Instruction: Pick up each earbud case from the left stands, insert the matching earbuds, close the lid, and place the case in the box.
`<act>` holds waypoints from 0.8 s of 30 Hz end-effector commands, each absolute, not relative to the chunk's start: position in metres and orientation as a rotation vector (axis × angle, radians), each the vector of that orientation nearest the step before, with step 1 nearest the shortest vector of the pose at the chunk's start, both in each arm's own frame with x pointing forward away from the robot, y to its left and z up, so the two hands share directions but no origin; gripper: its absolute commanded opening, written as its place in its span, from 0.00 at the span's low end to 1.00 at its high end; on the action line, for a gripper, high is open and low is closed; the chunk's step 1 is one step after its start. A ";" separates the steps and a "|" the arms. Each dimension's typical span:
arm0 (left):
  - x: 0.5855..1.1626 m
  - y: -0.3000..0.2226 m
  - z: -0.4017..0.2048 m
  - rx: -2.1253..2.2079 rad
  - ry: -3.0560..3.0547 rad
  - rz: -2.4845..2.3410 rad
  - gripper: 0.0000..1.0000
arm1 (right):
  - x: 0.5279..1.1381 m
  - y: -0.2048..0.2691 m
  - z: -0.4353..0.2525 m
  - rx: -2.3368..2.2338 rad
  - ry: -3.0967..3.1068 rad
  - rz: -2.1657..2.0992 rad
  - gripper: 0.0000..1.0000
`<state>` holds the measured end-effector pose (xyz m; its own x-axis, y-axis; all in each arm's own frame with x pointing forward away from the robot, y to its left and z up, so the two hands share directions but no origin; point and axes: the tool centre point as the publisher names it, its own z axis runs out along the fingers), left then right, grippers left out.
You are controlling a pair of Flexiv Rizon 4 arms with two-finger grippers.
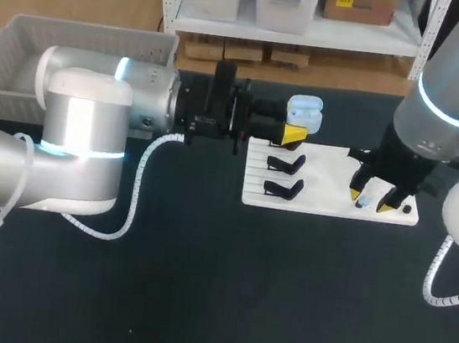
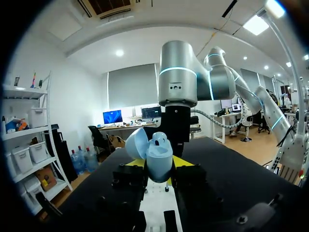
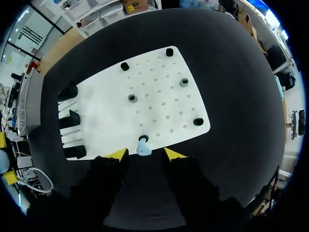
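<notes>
My left gripper (image 1: 299, 123) is shut on a light blue earbud case (image 1: 305, 109), held above the back left corner of the white board (image 1: 327, 203). In the left wrist view the case (image 2: 160, 155) stands upright between the yellow tips with its lid (image 2: 136, 143) open, and one earbud shows inside. My right gripper (image 1: 370, 201) hangs over the board's right part. Its fingers stand open on either side of a small blue earbud (image 3: 143, 147) in a holder near the board's (image 3: 159, 111) edge, and do not touch it.
Three black stands (image 1: 282, 189) line the board's left side. Small ring holders (image 3: 132, 98) and black pegs (image 3: 198, 122) dot its right half. A grey box (image 1: 25, 52) sits at the back left, partly behind my left arm. Dark tabletop surrounds the board.
</notes>
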<state>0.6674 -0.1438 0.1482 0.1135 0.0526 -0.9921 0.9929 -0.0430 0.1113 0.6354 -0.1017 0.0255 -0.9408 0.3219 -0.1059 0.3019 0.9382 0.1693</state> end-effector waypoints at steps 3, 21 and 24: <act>0.665 -0.143 0.147 1.323 1.144 -1.121 0.00 | 0.638 -0.104 0.023 0.481 2.956 0.238 0.43; 0.665 -0.143 0.147 1.323 1.144 -1.121 0.00 | 0.648 -0.103 0.014 0.492 2.958 0.259 0.37; 0.665 -0.143 0.147 1.323 1.144 -1.121 0.00 | 0.649 -0.102 0.014 0.488 2.961 0.262 0.37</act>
<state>0.6674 -0.1438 0.1482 0.1135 0.0526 -0.9921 0.9929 -0.0429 0.1113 0.6468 -0.1036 0.0151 -0.9382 0.3301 -0.1037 0.3067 0.9322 0.1920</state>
